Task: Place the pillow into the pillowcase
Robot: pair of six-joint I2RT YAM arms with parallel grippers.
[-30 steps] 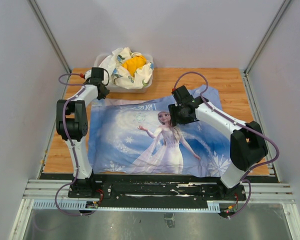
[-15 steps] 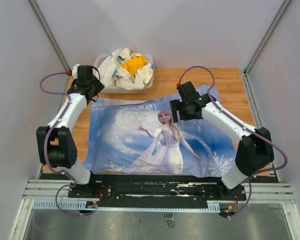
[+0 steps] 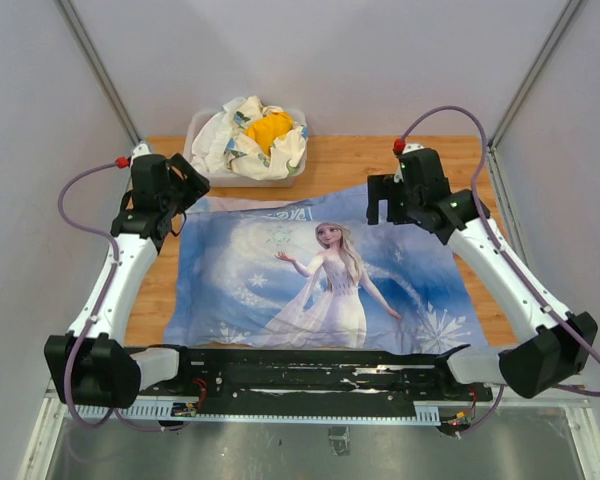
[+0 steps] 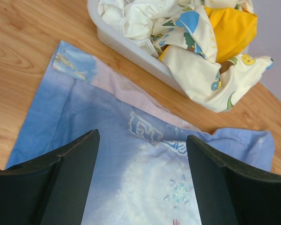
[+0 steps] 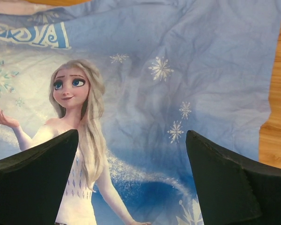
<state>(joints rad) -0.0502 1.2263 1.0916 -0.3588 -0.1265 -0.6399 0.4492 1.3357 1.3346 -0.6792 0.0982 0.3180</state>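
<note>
The pillowcase (image 3: 315,275) lies flat on the bench (image 3: 350,155), pillow unseen and presumably not inside, while left end effector (image 4: 141,137) and right end effector (image 5: 132,133) hang open and empty over its far edge, so lift straight up to avoid snagging cloth.

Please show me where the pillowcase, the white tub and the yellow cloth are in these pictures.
pillowcase (image 3: 315,275), top external view, on the printed princess at its middle.
white tub (image 4: 131,51), left wrist view, on its side wall.
yellow cloth (image 3: 270,128), top external view, on its middle.
</note>
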